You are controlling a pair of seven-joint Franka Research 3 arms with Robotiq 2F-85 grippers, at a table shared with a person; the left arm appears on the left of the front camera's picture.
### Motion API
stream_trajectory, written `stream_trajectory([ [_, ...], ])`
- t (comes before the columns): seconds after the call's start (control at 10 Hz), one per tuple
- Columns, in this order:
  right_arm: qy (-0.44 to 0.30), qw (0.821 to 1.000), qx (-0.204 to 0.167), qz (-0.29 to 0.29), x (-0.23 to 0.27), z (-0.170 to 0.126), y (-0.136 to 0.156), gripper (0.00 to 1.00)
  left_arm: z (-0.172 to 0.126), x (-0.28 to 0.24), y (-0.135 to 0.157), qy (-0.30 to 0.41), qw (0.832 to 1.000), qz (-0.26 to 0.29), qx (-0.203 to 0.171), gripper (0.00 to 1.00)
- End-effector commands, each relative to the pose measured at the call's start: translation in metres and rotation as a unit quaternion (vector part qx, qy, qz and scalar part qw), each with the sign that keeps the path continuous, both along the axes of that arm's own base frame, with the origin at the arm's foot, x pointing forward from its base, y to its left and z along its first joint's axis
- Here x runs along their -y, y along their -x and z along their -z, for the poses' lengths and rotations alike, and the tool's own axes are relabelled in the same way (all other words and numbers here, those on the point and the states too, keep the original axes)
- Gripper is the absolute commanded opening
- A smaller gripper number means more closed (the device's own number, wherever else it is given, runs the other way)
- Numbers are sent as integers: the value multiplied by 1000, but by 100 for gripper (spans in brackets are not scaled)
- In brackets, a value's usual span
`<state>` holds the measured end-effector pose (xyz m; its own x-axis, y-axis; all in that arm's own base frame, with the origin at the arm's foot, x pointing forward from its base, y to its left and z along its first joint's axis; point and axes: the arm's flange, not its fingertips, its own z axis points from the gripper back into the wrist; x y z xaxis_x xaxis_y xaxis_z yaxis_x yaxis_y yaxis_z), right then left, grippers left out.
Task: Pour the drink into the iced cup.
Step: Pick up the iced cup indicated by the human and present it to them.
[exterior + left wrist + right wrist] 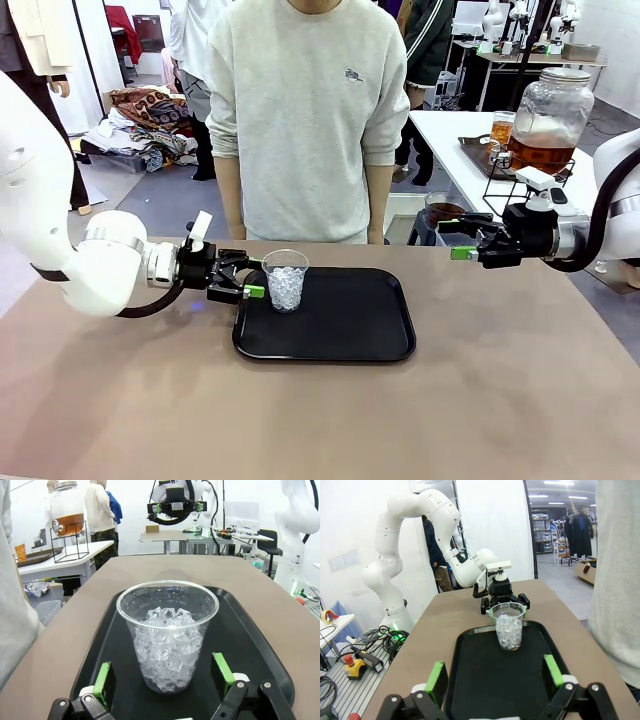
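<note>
Robotics lab: a white robot arm (395, 555) stands at the edge of the surface (437, 625), cables (375, 635) and a red emergency-stop button (346, 664) lie beside its base, white screens (490, 530) and equipment benches (235, 531) behind.

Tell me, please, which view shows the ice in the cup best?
The left wrist view: the iced cup is close, with single cubes distinct. The front view shows it small at the left end of the tray; the right wrist view, farther off, shows a pale mass of ice.
</note>
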<state>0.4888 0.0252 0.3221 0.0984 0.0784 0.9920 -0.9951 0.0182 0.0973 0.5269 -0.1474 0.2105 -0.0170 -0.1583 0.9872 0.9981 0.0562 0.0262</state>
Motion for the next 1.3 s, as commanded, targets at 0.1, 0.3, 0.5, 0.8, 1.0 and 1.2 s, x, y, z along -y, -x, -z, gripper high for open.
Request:
stream_trajectory([
  [0.1,1,1000,2,-1,-1,-3,-1,100,3,12,-3,0,1000,-1,20,100],
  [0.3,1,1000,2,-1,-1,-3,-1,100,4,16,-5,-4,1000,0,19,100],
  [0.5,1,1000,2,-1,-1,-3,-1,100,5,20,-7,-5,1000,3,17,100],
  [0.8,1,1000,2,-1,-1,-3,-1,100,6,25,-9,-8,1000,6,15,100],
  [1.0,1,1000,2,-1,-1,-3,-1,100,7,29,-11,-4,1000,7,10,100],
  [1.2,1,1000,2,-1,-1,-3,-1,100,7,34,-13,-1,1000,8,5,100],
])
